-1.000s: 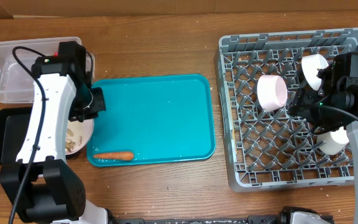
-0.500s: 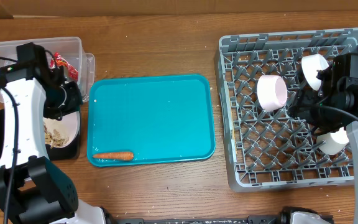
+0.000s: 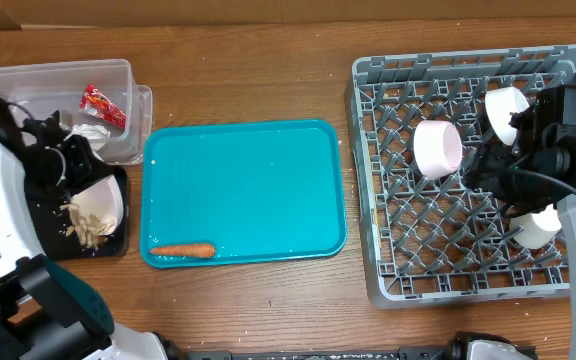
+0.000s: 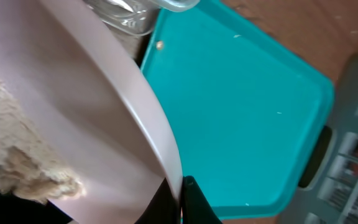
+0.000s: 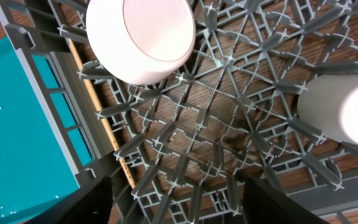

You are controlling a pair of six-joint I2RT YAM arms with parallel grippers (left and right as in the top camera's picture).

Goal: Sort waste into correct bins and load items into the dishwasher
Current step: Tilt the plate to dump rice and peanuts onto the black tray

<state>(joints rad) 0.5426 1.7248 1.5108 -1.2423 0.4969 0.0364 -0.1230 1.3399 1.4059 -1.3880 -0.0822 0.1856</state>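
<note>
Watching the overhead feed, I see my left claw (image 4: 180, 186) clenched on the rim of a white bowl (image 3: 108, 200). The bowl is tipped steeply over the black tray (image 3: 58, 238) at the table's left side. Beige scraps (image 3: 81, 226) mixed with rice cling inside the bowl and lie at its lower lip on the tray. Just behind, the clear tub (image 3: 28, 85) holds the red wrapper (image 3: 102, 103) and the white paper wad (image 3: 88, 133). The carrot (image 3: 185, 250) lies along the near edge of the teal tray (image 3: 248, 180). My right claw (image 5: 182, 199) hangs spread wide and empty above the grey dish rack (image 3: 408, 250). In the rack sit a second bowl (image 5: 140, 38) on its side, a white cup (image 5: 347, 118) and the chopsticks (image 5: 98, 112).
</note>
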